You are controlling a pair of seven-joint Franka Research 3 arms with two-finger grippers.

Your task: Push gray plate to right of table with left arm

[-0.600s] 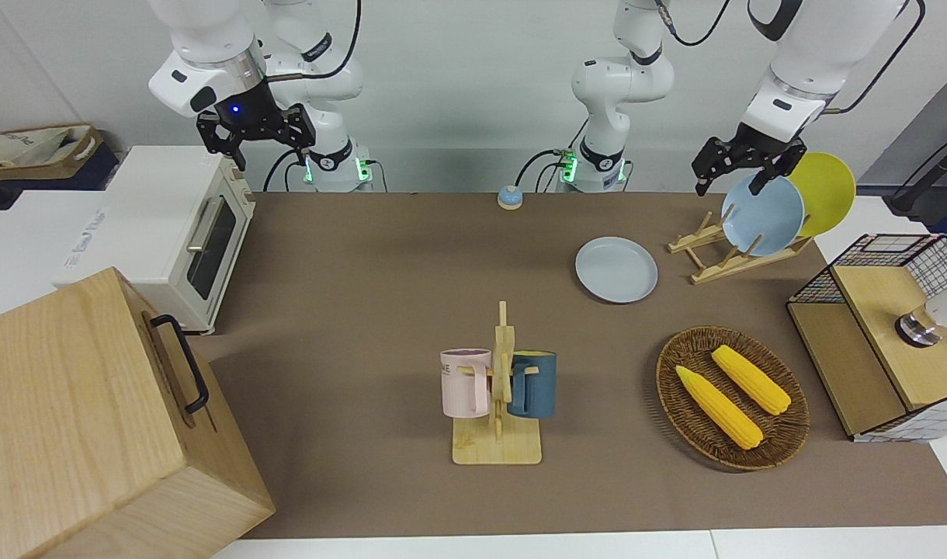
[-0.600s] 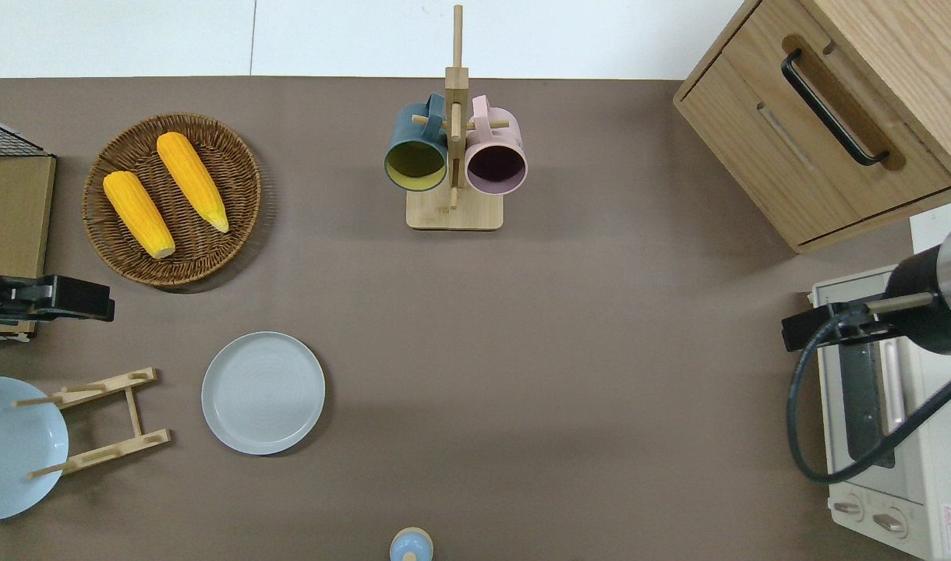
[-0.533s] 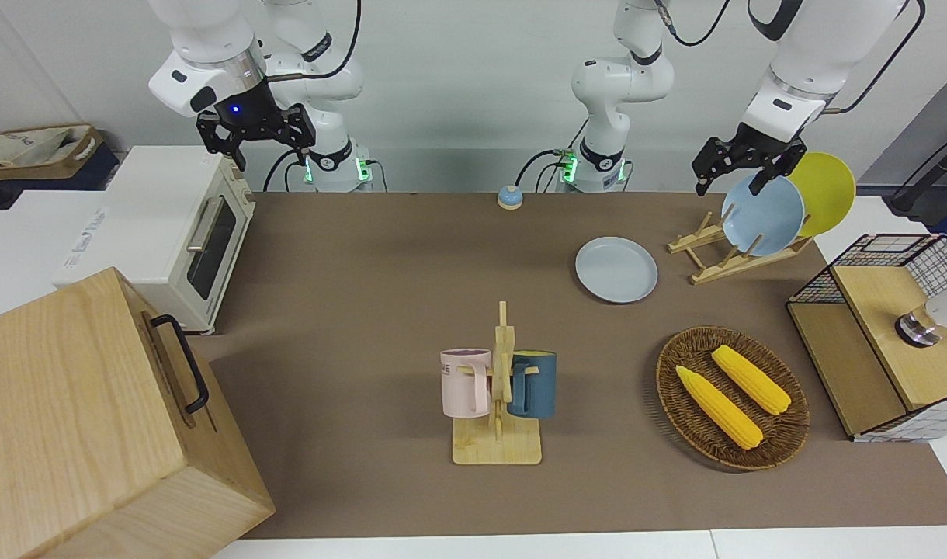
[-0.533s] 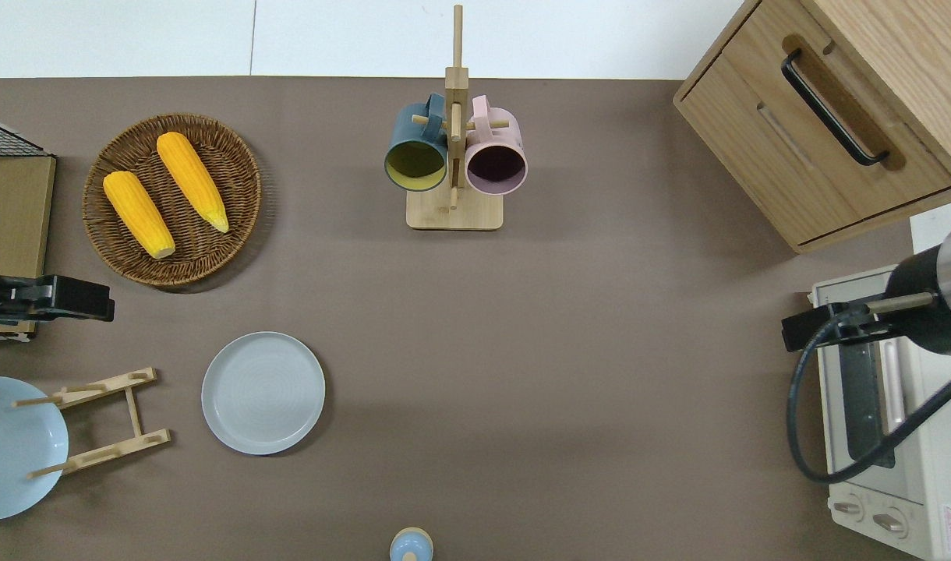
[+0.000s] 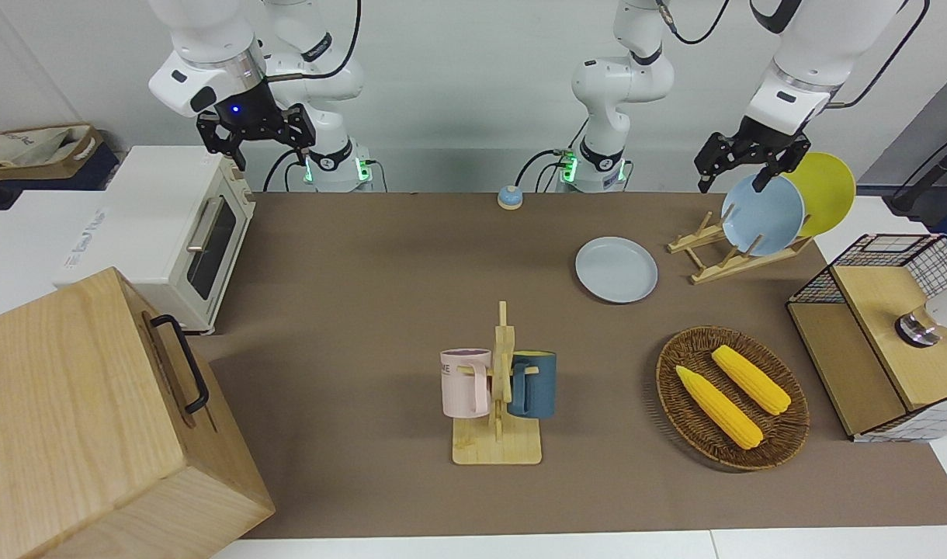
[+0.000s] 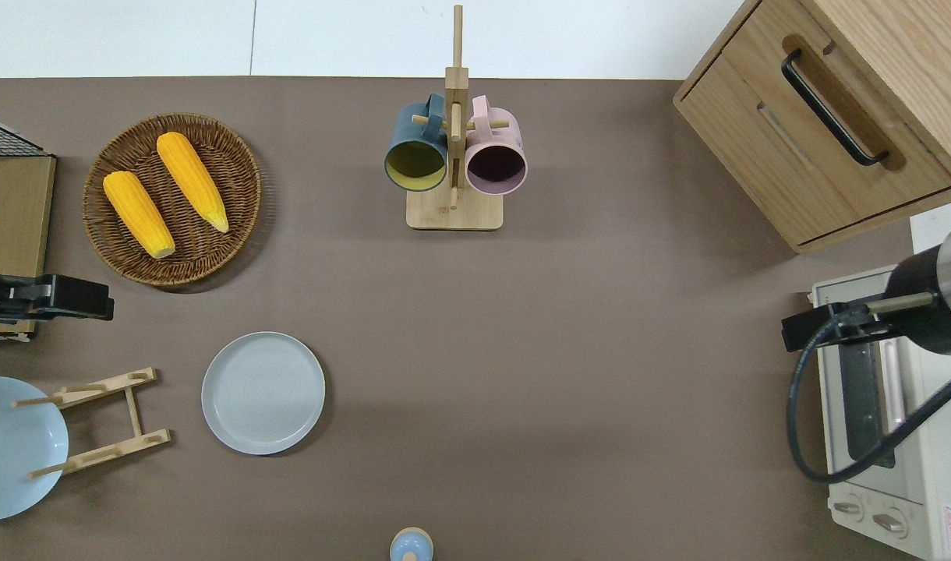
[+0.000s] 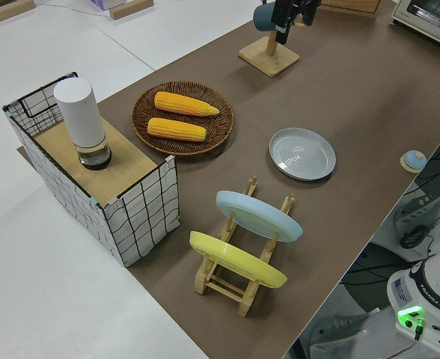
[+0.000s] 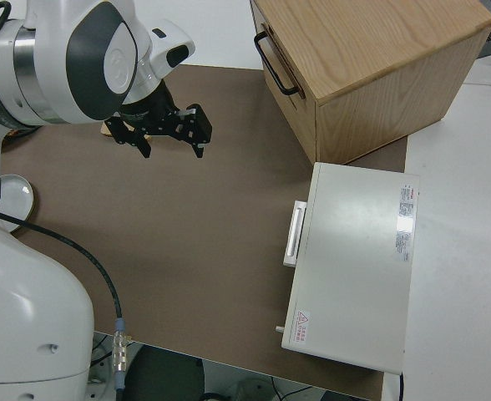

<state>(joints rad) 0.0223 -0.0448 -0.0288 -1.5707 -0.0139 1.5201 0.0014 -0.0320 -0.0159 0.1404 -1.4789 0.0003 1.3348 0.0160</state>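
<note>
One gray plate [image 6: 263, 393] lay flat on the counter [image 6: 569, 374], and nothing touched it. In the overhead view it sat at about seven o'clock from the counter's middle, with the wooden dish rack [image 6: 101, 421] just beside it at its nine o'clock and the corn basket [image 6: 171, 199] at its eleven. We held the left end effector [image 5: 741, 164] high in the air at the left arm's end of the counter, its fingers spread and empty; the overhead view showed it over the bare counter between the basket and the rack. The right arm was parked, and its end effector [image 5: 256, 133] also stood open with nothing in it.

We judged the push had not yet begun. To do it well, we needed to lower the fingers at the plate's nine o'clock rim, clear of the rack, then drive low and level toward three o'clock, pressing through the plate's centre line so it slid without spinning away.
</note>
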